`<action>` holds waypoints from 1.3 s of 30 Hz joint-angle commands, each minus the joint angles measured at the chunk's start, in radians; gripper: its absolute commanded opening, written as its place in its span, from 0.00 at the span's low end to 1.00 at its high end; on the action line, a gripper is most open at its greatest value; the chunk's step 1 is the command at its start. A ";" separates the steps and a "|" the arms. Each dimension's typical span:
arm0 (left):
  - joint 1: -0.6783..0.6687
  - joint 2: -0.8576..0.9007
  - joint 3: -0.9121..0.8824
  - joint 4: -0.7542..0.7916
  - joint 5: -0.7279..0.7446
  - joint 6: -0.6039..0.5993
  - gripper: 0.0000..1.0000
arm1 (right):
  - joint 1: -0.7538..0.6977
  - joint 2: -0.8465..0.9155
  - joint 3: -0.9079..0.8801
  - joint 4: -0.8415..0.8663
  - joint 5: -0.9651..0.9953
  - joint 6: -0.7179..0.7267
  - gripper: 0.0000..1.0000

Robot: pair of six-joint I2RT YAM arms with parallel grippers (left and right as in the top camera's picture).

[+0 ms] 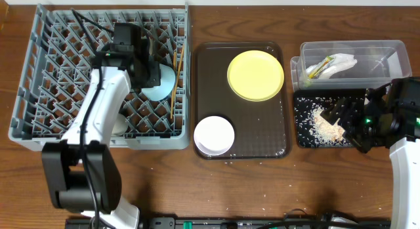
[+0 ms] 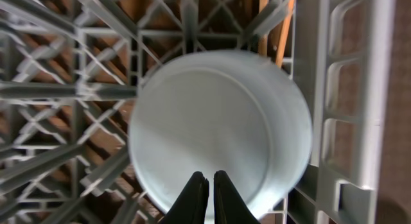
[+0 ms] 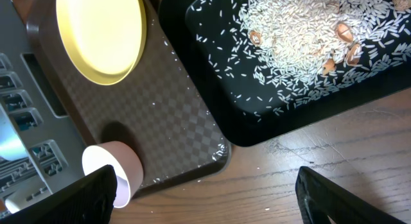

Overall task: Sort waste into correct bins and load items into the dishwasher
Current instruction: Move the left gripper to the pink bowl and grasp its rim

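While black tray holds rice, blue bowl in rack, left end effector together, right end effector apart

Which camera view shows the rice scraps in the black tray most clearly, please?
The right wrist view: the rice scraps fill the frame's top, individual grains distinct on the black tray. Overhead shows them only small and pale, partly behind the right arm. The left wrist view misses them entirely.

Open brown tray floor between yellow plate and white bowl
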 commanded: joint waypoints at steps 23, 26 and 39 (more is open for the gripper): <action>-0.129 -0.189 0.032 -0.043 0.205 -0.018 0.24 | 0.009 -0.004 0.005 -0.002 -0.003 -0.017 0.87; -0.213 -0.226 0.031 -0.112 0.205 -0.032 0.29 | 0.009 -0.004 0.005 -0.002 -0.003 -0.017 0.87; -0.551 -0.103 -0.151 -0.159 0.026 -0.168 0.08 | 0.009 -0.004 0.005 0.000 0.016 -0.016 0.88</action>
